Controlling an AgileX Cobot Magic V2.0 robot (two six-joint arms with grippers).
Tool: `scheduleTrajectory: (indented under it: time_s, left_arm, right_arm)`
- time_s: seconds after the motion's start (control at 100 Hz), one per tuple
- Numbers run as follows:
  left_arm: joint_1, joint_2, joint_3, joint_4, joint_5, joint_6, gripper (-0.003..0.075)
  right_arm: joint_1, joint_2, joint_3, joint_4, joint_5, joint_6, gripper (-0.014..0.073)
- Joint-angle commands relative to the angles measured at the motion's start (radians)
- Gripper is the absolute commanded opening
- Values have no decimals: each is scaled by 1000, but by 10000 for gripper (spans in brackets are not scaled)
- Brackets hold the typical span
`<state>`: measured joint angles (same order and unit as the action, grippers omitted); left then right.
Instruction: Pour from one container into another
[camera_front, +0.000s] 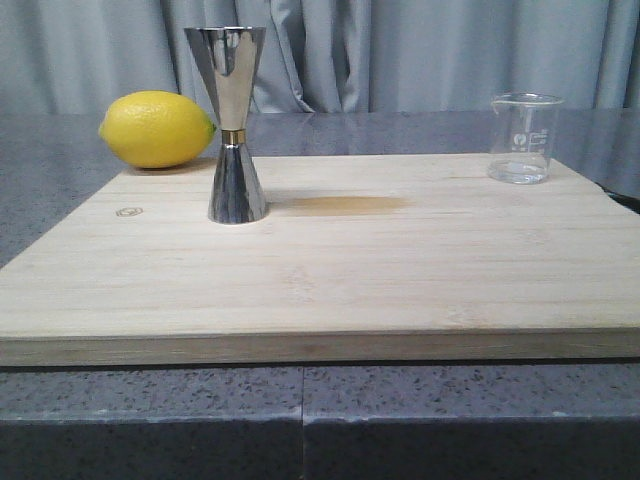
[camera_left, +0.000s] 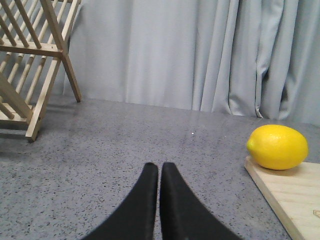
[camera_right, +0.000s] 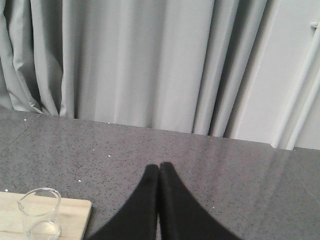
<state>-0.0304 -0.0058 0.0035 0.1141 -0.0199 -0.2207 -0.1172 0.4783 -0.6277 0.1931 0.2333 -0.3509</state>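
Grippers on both arms are pressed closed and hold nothing. The left gripper (camera_left: 159, 167) shows as two black fingers meeting tip to tip above a speckled grey countertop (camera_left: 125, 150). Ahead of it and off to one side, a yellow lemon (camera_left: 278, 146) rests at the corner of a pale wooden cutting board (camera_left: 295, 195); whether it sits on the board or on the counter just beside it cannot be told. On the gripper's other side, well apart, stands a wooden slatted rack (camera_left: 30, 65). Grey curtains (camera_left: 200, 55) hang behind the counter.

The right gripper (camera_right: 159, 167) is likewise closed, its fingertips touching, over bare counter. Near it, to one side and slightly behind the fingertips, a small clear glass beaker (camera_right: 41, 212) stands upright on the corner of the board; it looks nearly empty.

From the front camera, neither gripper is visible. The beaker sits at the far right corner of the board. A tall steel hourglass jigger (camera_front: 232, 125) with a thin gold band at its waist stands upright on the left part of the board, well apart from the beaker and close to the lemon behind it.
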Motion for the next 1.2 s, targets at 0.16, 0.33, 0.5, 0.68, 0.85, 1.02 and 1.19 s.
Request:
scheduleTrajectory:
  time_s: [0.16,0.33,0.5,0.68,0.85,1.02,1.19]
  left_arm:
    - [1,-22,29,-10,-78,-9,-19]
    - [1,-22,29,-10,-78,-9,-19]
    - [1,-22,29,-10,-78,-9,-19]
    - [1,-22,29,-10,-78,-9,-19]
    - [1,-22,29,-10,-78,-9,-19]
    - [1,-22,29,-10,-78,-9,-19]
    - [1,-22,29,-10,-80,-9,-19]
  right_arm:
    - [-5,-2,-37,-7,-83,-8,-64]
    - [31,0,-37,-7,-85,-8,-64]
    - [69,2,-37,-7,-92,-8,-64]
    - [71,-28,29,-5,-106,-8,-64]
    - [47,-179,238,-5,-198,71,-64]
    - [-47,-404,467,-33,-241,163,-64]
    - [-85,-501,544,-64,-224,164,-64]
